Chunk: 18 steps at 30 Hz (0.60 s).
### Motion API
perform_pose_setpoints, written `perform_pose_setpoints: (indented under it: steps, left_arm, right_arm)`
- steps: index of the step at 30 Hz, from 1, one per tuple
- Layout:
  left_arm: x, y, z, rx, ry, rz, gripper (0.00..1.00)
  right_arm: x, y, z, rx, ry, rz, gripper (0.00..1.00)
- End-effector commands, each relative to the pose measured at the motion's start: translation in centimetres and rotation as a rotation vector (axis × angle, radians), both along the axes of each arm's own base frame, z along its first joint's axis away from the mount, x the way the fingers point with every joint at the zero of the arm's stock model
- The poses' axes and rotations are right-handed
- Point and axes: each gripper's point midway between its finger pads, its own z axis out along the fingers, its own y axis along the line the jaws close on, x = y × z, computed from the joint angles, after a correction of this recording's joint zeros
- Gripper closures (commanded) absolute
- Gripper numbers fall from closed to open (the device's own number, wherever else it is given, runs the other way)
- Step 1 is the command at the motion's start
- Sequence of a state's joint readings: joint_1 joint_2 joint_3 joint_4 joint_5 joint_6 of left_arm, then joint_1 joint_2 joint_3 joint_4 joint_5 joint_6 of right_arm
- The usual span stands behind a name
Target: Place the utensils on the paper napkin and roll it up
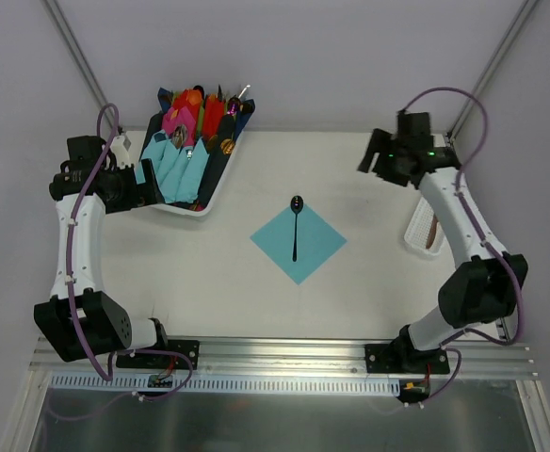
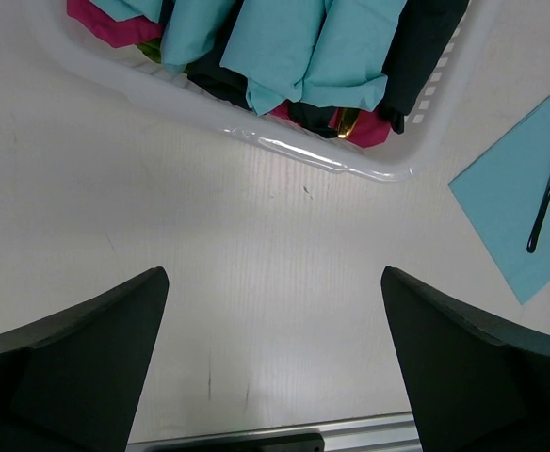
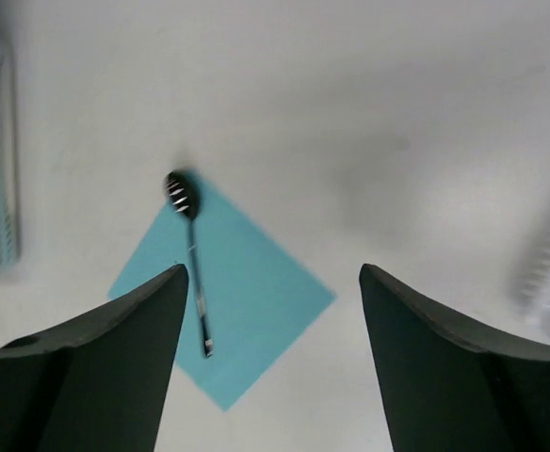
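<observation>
A single spoon (image 1: pixel 295 226) lies on the teal napkin (image 1: pixel 313 247) at the middle of the white table (image 1: pixel 209 292). The napkin is spread flat and turned like a diamond. The spoon's dark bowl sits at the napkin's far corner, and its slim handle runs straight back across the paper towards the arms.

The right hand (image 3: pixel 272 273) hangs high above the table to the right of the napkin, fingers spread wide and holding nothing. Its wrist view looks down on the spoon and napkin well below, slightly blurred.

The left hand (image 2: pixel 273 282) hovers over bare table on the left, just beside a white basket (image 2: pixel 331 160). Its fingers (image 2: pixel 87 358) are fully apart and empty.

The basket stands at the far left of the table, packed with rolled napkins (image 1: pixel 179 165) in teal, pink, red and navy. It sits well apart from the flat napkin.

Near the right edge, beside the right arm, a narrow white tray (image 1: pixel 416 234) holds something brown, too small to make out
</observation>
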<state>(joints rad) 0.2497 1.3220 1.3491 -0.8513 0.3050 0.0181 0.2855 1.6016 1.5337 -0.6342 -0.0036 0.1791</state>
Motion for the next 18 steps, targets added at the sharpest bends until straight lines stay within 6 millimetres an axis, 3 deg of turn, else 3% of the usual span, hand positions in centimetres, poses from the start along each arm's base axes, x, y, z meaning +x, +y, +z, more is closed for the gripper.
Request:
perform_pose_setpoints:
  steps: [1, 2, 7, 13, 18]
  left_arm:
    - [0.5, -0.2, 2.0, 0.010, -0.056, -0.023, 0.01]
    - [0.5, -0.2, 2.0, 0.009, -0.055, -0.021, 0.01]
    - [0.5, -0.4, 1.7, -0.003, -0.050, -0.031, 0.01]
    - [0.8, -0.5, 1.7, 0.000, -0.053, -0.065, 0.01]
    - [1.3, -0.7, 2.0, -0.010, -0.055, -0.088, 0.01]
  right_arm:
    - [-1.9, -8.5, -1.8, -0.132, 0.088, -0.088, 0.26]
    - [-2.2, -11.8, -2.8, -0.149, 0.141, -0.166, 0.28]
    - [-2.7, -20.1, -6.3, -0.229, 0.262, -0.387, 0.39]
    - [-2.5, -23.3, -11.3, -0.278, 0.406, -0.458, 0.57]
    - [-2.2, -24.0, -13.6, -0.288, 0.441, -0.480, 0.62]
